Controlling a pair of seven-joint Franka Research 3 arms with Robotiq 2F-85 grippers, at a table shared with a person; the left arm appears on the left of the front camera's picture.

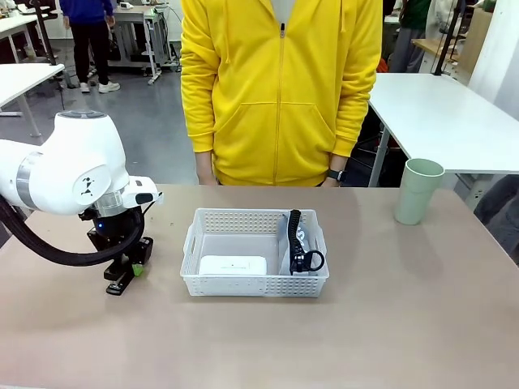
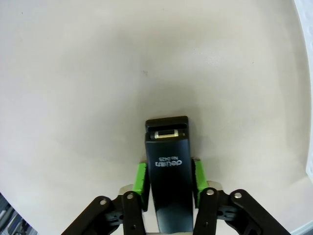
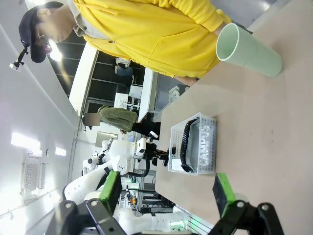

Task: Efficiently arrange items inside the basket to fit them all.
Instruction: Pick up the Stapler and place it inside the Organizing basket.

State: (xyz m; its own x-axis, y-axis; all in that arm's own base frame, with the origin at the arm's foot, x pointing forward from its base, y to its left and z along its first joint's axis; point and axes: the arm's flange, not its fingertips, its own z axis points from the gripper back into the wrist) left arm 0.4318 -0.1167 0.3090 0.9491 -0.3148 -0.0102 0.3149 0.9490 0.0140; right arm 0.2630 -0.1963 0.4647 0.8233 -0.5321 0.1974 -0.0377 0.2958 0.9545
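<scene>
My left gripper (image 1: 130, 267) is shut on the black stapler (image 2: 168, 166) low over the table, left of the basket; its green pads (image 2: 142, 176) press the stapler's sides. The white lattice basket (image 1: 255, 284) sits mid-table. Inside it, the small white rounded box (image 1: 233, 265) lies at the front left. The grey "CAMPUS" pouch (image 3: 206, 144) stands on edge along the right wall, its black strap (image 1: 298, 243) on top. The pale green cup (image 1: 418, 190) stands upright on the table far right. My right gripper (image 3: 166, 196) hangs open and holds nothing, well off from the basket (image 3: 195, 147) and the cup (image 3: 249, 46).
A person in a yellow hoodie (image 1: 280, 89) stands at the table's far edge behind the basket, hands down. White tables stand farther back at left and right. Bare tabletop lies between the basket and the cup and along the near side.
</scene>
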